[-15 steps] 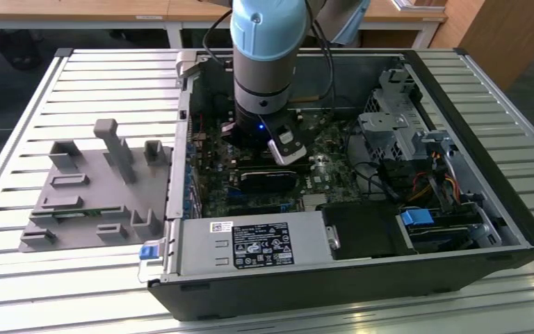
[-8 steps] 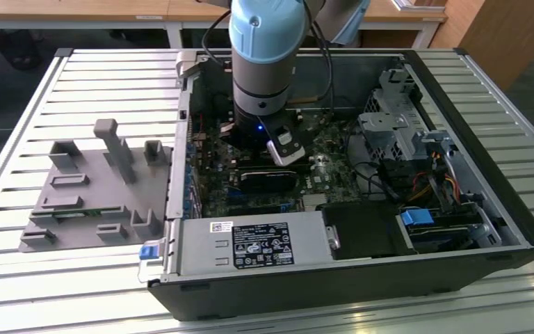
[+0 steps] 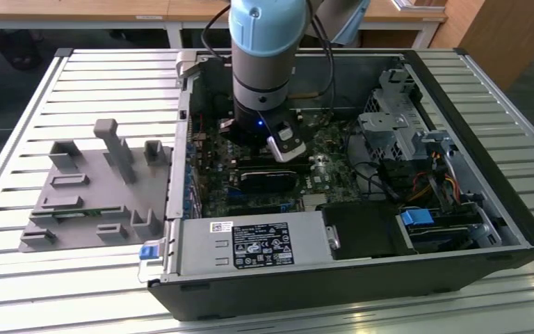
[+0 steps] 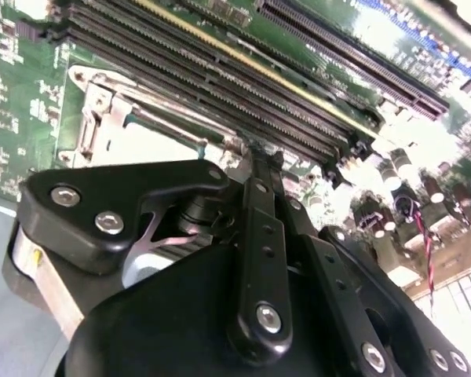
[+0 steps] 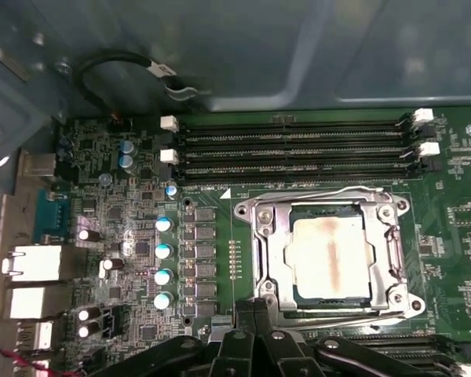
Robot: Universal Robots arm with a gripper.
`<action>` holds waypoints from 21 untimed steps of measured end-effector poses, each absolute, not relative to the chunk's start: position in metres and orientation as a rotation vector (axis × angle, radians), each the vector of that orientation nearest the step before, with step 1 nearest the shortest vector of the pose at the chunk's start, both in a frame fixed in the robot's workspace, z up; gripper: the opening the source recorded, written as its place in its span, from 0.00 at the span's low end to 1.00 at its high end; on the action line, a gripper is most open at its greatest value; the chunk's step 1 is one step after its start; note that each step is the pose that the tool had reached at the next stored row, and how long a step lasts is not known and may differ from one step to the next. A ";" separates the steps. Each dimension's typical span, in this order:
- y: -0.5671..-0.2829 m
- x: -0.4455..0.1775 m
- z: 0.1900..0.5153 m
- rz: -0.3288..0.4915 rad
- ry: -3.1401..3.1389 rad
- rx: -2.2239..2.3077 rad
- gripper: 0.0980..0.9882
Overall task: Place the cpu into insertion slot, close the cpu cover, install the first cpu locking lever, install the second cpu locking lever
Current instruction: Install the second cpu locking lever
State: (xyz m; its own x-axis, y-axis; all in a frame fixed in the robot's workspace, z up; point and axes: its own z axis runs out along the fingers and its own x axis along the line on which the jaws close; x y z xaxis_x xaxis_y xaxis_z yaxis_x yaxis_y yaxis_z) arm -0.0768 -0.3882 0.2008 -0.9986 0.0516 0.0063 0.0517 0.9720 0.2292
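The cpu [image 5: 331, 257], a small flat square chip with a silvery-beige metal face marked by a pale brownish smear, lies seated in the insertion slot [image 5: 276, 259], the square socket with a silvery metal rim on the green circuit board [image 5: 212, 161]. From where I sit, the first wrist view shows the thin silvery square metal cpu cover [image 5: 327, 206] lying flat around the chip, its cut-out middle leaving the chip face bare, and a thin wire lever running along the side nearest the long black memory slots [image 5: 294, 149]. The black gripper [image 5: 255, 308] sits just beside the socket's edge on the side away from those slots, so the chip lies ahead and to the right of its tips, close by. In both wrist views the fingers [image 4: 261, 177] come together to one narrow point with no gap that I can see and nothing between them, so I read them as clenched and empty. In the exterior view the grey-and-blue arm [image 3: 263, 62] reaches down into the open black computer case [image 3: 341, 278], which rests on the slatted metal counter [image 3: 26, 278].
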 end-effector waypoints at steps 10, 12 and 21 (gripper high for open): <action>-0.388 -0.077 0.208 -0.363 -3.120 -0.081 0.01; -0.388 -0.077 0.209 -0.362 -3.120 -0.081 0.01; -0.388 -0.077 0.216 -0.362 -3.120 -0.082 0.01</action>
